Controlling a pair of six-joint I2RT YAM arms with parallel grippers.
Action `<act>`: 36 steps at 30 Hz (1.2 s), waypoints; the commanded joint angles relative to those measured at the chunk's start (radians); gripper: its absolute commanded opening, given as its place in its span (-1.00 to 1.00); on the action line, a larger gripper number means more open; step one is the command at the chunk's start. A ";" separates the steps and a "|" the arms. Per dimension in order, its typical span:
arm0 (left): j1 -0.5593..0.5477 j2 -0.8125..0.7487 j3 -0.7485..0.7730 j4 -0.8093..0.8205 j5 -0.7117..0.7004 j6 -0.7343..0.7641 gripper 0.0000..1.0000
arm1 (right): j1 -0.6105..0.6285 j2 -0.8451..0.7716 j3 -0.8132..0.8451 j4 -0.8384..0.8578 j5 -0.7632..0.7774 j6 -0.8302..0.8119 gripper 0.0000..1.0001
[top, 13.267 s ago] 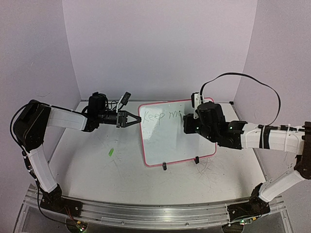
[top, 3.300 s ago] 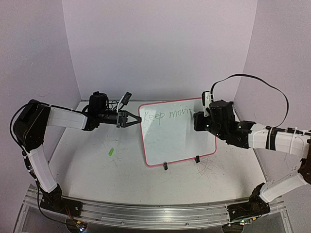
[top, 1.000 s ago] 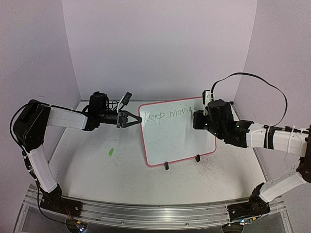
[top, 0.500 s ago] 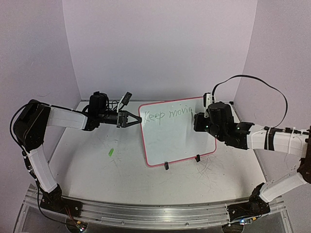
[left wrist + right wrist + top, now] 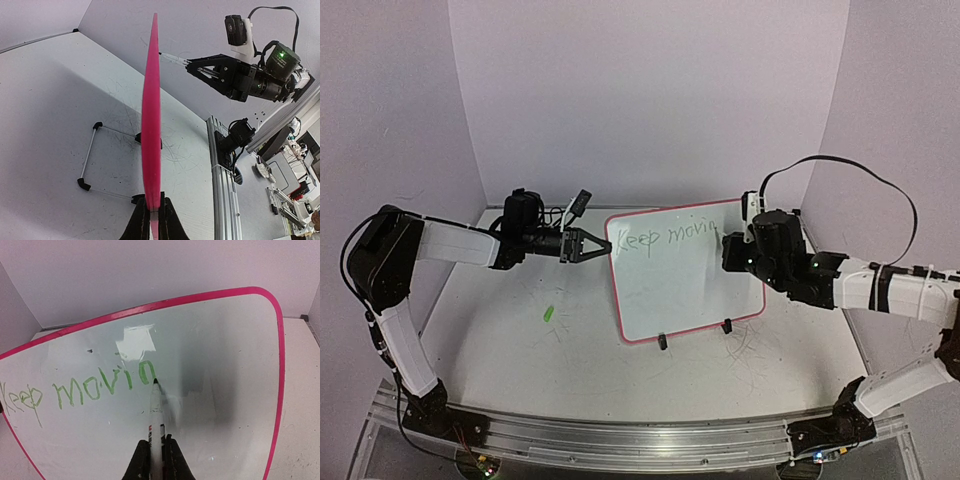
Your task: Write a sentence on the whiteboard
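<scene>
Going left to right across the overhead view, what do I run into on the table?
Small green scrap → left tool pinching the whiteboard → green writing → right tool with its marker.

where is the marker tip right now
In the right wrist view, the marker, held in the right end effector, has its tip at the whiteboard, at the right end of the green word "movin".

Written text: sentence (image 5: 97,386) so far reads "Keep movin", green handwriting.
Surface: whiteboard (image 5: 227,390), upper half, slanting up to the right.
Position, right wrist view: "Keep" at left edge, "movin" at centre.
Top view: same words, upper part of board.
Marker (image 5: 156,416) barrel: red and black print, unreadable.
</scene>
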State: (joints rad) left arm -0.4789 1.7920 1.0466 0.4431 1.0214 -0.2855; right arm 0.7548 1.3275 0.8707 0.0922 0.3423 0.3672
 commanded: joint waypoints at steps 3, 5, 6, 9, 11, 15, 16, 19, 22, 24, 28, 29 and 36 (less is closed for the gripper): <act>0.005 -0.016 0.038 -0.025 0.000 0.032 -1.00 | -0.013 -0.059 0.010 -0.008 0.029 -0.026 -1.00; 0.005 -0.017 0.038 -0.024 0.000 0.033 -1.00 | -0.020 -0.052 0.011 -0.008 0.028 -0.025 -1.00; 0.005 -0.018 0.037 -0.024 0.001 0.032 -1.00 | -0.026 -0.047 0.012 -0.005 0.024 -0.026 -1.00; 0.004 -0.022 0.035 -0.025 0.000 0.032 -1.00 | -0.038 -0.027 0.020 0.007 0.011 -0.030 -1.00; 0.004 -0.024 0.034 -0.024 -0.001 0.034 -1.00 | -0.041 -0.019 0.025 0.015 0.013 -0.033 -1.00; 0.004 -0.025 0.034 -0.025 0.000 0.034 -1.00 | -0.043 -0.011 0.025 0.030 0.017 -0.034 -1.00; 0.005 -0.025 0.034 -0.024 0.000 0.034 -1.00 | -0.044 -0.006 0.027 0.032 0.016 -0.034 -1.00; 0.005 -0.024 0.034 -0.024 0.000 0.034 -1.00 | -0.046 0.004 0.026 0.039 0.015 -0.033 -1.00; 0.005 -0.024 0.034 -0.024 0.000 0.034 -1.00 | -0.047 0.012 0.026 0.050 0.015 -0.036 -1.00; 0.004 -0.023 0.033 -0.024 0.000 0.034 -1.00 | -0.049 0.018 0.029 0.057 0.015 -0.038 -1.00; 0.005 -0.023 0.034 -0.025 0.001 0.035 -1.00 | -0.051 0.027 0.036 0.068 0.013 -0.045 -1.00; 0.005 -0.023 0.034 -0.026 0.001 0.035 -1.00 | -0.051 0.027 0.037 0.070 0.010 -0.047 -1.00; 0.004 -0.023 0.035 -0.026 0.000 0.036 -1.00 | -0.051 0.034 0.045 0.078 -0.020 -0.067 -1.00</act>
State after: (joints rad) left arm -0.4789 1.7920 1.0470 0.4362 1.0252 -0.2848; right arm 0.7109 1.3457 0.8753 0.1354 0.3441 0.3223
